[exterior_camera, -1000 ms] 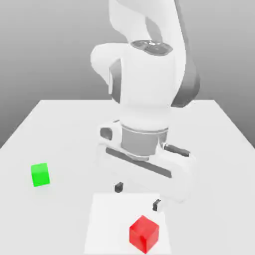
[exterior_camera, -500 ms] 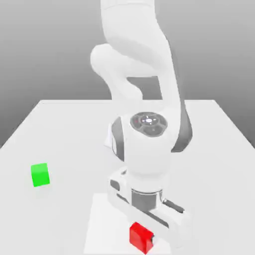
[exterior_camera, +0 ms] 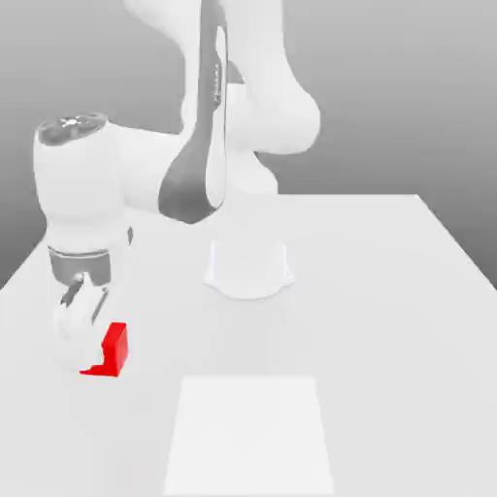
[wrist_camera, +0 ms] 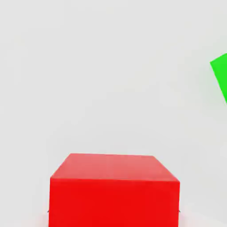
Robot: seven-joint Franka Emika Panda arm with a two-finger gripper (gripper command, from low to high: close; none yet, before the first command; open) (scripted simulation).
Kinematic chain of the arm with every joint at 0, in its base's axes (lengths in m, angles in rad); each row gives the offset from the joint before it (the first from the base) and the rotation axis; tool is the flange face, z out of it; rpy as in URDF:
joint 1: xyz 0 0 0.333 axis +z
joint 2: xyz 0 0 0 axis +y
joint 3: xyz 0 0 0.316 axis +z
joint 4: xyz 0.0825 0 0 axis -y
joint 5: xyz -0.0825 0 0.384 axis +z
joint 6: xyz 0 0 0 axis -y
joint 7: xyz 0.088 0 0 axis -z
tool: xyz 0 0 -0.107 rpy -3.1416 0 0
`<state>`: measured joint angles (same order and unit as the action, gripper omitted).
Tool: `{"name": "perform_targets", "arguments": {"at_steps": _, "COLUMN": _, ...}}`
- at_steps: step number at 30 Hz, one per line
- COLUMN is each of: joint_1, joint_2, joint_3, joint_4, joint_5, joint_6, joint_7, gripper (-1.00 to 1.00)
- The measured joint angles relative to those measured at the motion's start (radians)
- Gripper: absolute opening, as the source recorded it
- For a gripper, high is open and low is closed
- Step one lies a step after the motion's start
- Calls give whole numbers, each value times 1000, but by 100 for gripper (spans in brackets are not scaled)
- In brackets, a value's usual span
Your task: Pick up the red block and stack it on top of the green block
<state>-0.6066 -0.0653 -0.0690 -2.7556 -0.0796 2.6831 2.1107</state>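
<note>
The red block (exterior_camera: 115,349), a small bright red cube with plain, smooth, matte faces and sharp edges, is seen at the exterior view's left, just under the white hand of the arm and partly hidden by it. The gripper (exterior_camera: 92,364) is clamped on the red block; whether the cube is lifted off the surface or resting on it cannot be told for certain from this angle. In the hand view the same cube (wrist_camera: 114,190) is seen close up, its top face lighter than its front face. The green block (wrist_camera: 221,75), a small bright green cube of the same smooth finish, is caught at the edge of the hand view, apart from the red one. The white table (exterior_camera: 388,320) is flat and unmarked, with a slightly paler rectangular patch (exterior_camera: 250,437) near its front edge. No writing or label can be read on any surface.
</note>
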Motion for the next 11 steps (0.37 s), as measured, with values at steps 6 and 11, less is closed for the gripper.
{"name": "perform_targets", "arguments": {"at_steps": 6, "joint_1": -127, "joint_2": 18, "joint_3": -93, "joint_4": -90, "joint_5": 54, "joint_6": 118, "joint_7": 159, "gripper": -100}}
{"name": "perform_targets", "arguments": {"at_steps": 11, "joint_1": -132, "joint_2": 117, "joint_3": -78, "joint_4": -90, "joint_5": 113, "joint_6": 215, "joint_7": 127, "gripper": 100}}
